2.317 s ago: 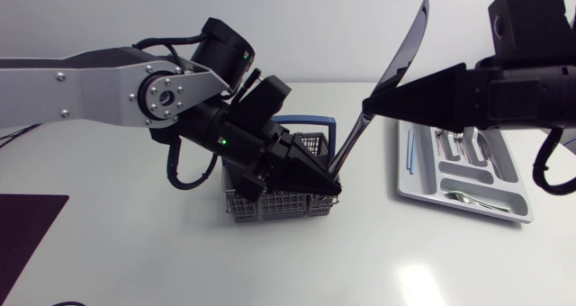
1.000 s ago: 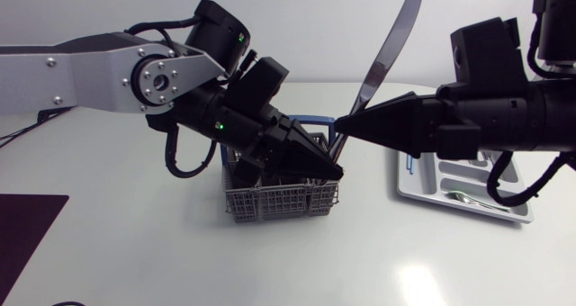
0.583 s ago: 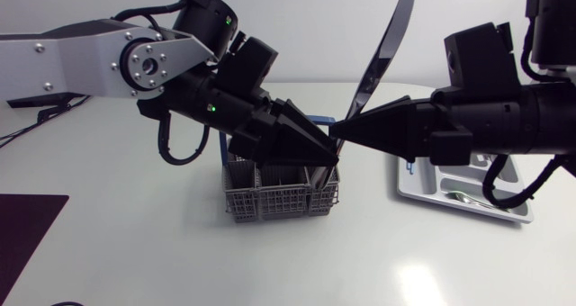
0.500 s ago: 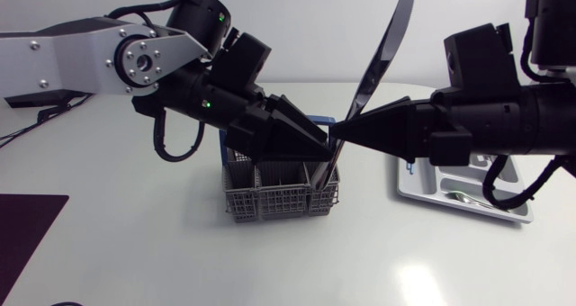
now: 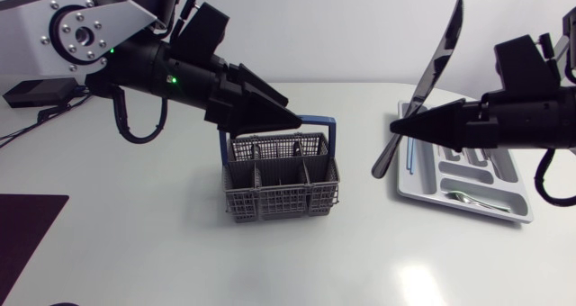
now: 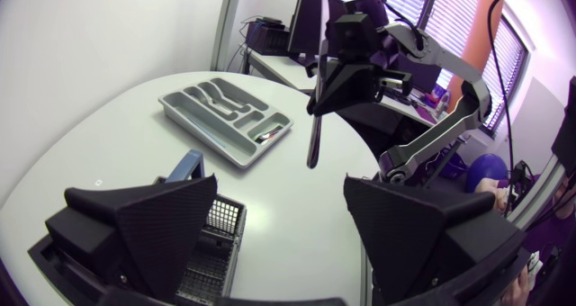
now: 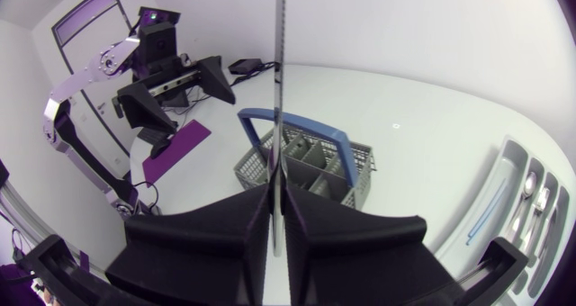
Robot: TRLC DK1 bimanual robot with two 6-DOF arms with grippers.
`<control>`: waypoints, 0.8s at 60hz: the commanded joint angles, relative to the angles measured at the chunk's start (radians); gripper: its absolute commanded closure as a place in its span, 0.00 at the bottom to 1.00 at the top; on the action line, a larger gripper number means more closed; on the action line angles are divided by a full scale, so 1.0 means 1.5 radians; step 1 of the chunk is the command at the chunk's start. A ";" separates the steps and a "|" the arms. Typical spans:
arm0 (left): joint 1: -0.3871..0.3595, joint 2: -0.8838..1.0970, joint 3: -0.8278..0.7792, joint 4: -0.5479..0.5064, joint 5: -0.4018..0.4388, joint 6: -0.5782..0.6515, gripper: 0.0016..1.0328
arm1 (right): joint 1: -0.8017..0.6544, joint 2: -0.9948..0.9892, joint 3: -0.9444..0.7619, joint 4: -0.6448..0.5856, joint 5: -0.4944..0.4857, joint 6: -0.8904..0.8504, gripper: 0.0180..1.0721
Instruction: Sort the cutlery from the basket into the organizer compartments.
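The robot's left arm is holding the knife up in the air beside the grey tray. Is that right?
Not quite. It is the right gripper that is shut on the knife, up in the air beside the grey tray. The head view shows this. The left gripper hangs over the basket with its fingers open and nothing between them.

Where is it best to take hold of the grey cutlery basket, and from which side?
Probably the blue handle, at the middle of its top bar, coming from above. It arches upright over the basket, so the bar can be pinched from two sides; its mesh walls look wide and awkward.
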 commanded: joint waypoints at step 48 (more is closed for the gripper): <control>-0.053 -0.044 -0.064 0.039 -0.171 0.009 0.05 | -0.414 0.315 0.225 -0.138 0.018 -0.258 0.95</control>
